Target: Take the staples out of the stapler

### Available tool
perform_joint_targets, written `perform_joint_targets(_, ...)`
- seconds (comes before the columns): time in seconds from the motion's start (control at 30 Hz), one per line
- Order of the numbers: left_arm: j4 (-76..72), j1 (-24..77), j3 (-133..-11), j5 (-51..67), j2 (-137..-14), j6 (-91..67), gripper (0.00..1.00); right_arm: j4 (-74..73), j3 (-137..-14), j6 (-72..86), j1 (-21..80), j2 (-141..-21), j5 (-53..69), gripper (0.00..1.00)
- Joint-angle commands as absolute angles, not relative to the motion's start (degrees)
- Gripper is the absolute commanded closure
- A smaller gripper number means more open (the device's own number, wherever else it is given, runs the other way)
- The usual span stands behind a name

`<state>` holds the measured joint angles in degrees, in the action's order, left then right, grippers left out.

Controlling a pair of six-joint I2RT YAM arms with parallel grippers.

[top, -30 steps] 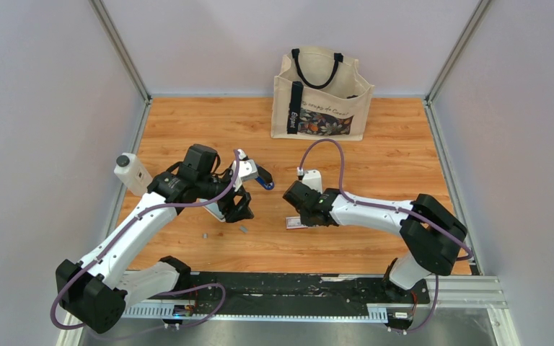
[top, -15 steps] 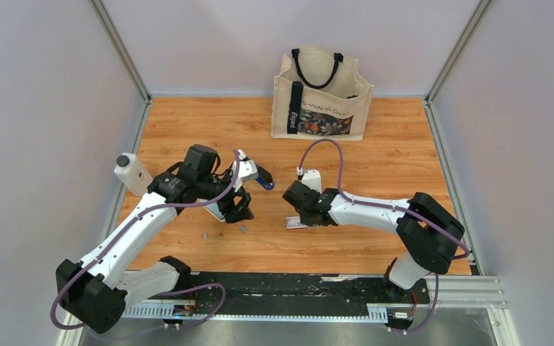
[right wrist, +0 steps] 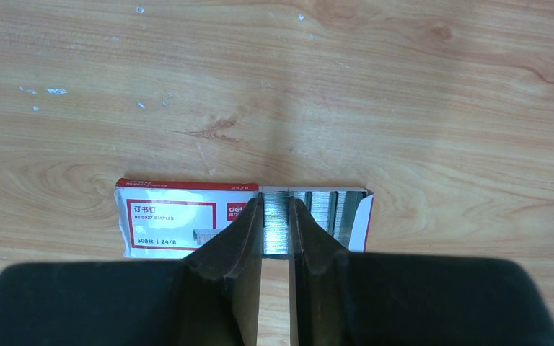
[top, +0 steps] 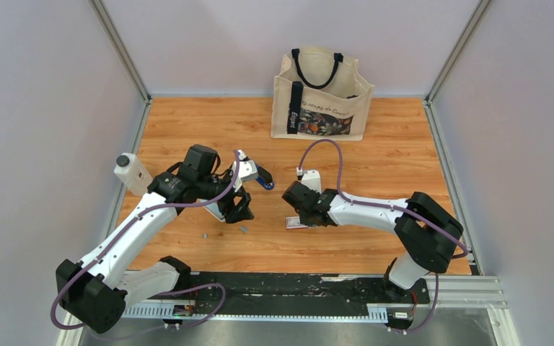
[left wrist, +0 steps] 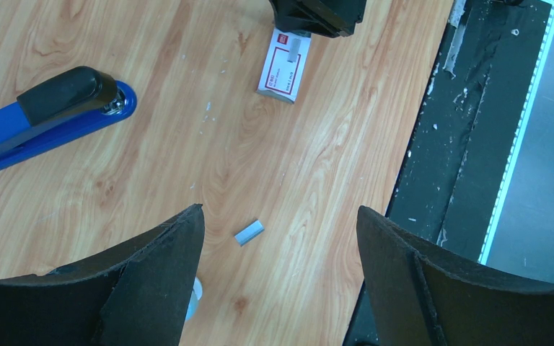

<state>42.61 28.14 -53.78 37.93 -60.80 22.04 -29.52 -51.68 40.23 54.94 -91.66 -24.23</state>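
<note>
The blue stapler [left wrist: 22, 133] with a black top lies on the wood at the left of the left wrist view, and shows in the top view [top: 264, 180] past my left gripper. A short silvery strip of staples [left wrist: 249, 231] lies loose on the table between my left fingers, also visible from above [top: 244, 229]. My left gripper [left wrist: 280, 213] is open and empty above it [top: 239, 207]. My right gripper [right wrist: 276, 205] is shut on another staple strip [right wrist: 276, 229] inside the open white-and-red box [right wrist: 173, 220], at table level [top: 299, 218].
A white black-capped bottle [top: 131, 173] stands at the left edge. A canvas tote bag [top: 321, 94] stands at the back. A pale white tool [top: 215, 209] lies under my left gripper. A tiny grey piece [top: 205, 235] lies near the front. The black rail [left wrist: 469, 144] borders the wood.
Almost nothing differs. My right arm has crept slightly left over the box. The left arm and the stapler have not moved.
</note>
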Motion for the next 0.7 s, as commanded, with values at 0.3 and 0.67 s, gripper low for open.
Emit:
perform_joint_targets(0.3,42.7,28.4,-53.3,39.7,-59.8,23.7,0.15,-28.6,-50.3,40.4,54.4,-89.9,-26.7,0.82)
perform_joint_targets(0.67,42.7,28.4,-53.2,39.8,-59.6,23.6,0.15,-28.2,-49.5,40.3,54.2,-88.6,-26.3,0.82)
